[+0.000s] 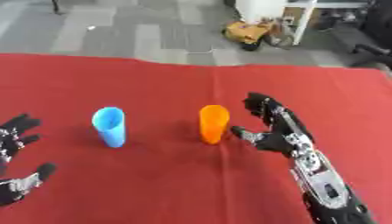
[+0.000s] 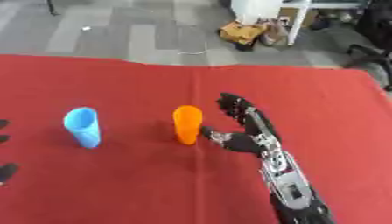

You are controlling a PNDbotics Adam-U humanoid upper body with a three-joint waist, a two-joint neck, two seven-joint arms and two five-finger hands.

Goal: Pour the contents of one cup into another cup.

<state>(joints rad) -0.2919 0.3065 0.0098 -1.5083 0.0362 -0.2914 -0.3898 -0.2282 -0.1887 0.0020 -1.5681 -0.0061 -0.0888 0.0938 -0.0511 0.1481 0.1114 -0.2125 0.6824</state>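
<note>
- Left eye view: I'm holding my right hand (image 1: 277,131) spread apart, thumb nearly touching the orange cup (image 1: 214,124) just left of it.
- Closing carelessly, I'd risk tipping it; contents would probably spill.
- Blue cup (image 1: 110,127) is standing farther left, near my idle, open left hand (image 1: 14,139).

A red cloth (image 1: 176,188) covers the table from the near edge to a far edge where grey floor (image 1: 122,35) begins. On the floor at far right lies a yellow-brown bundle (image 1: 246,33), just beside a white cabinet (image 1: 264,9). A chair (image 2: 367,52) shows at the far right edge. A small white scrap (image 1: 90,28) lies far left
</note>
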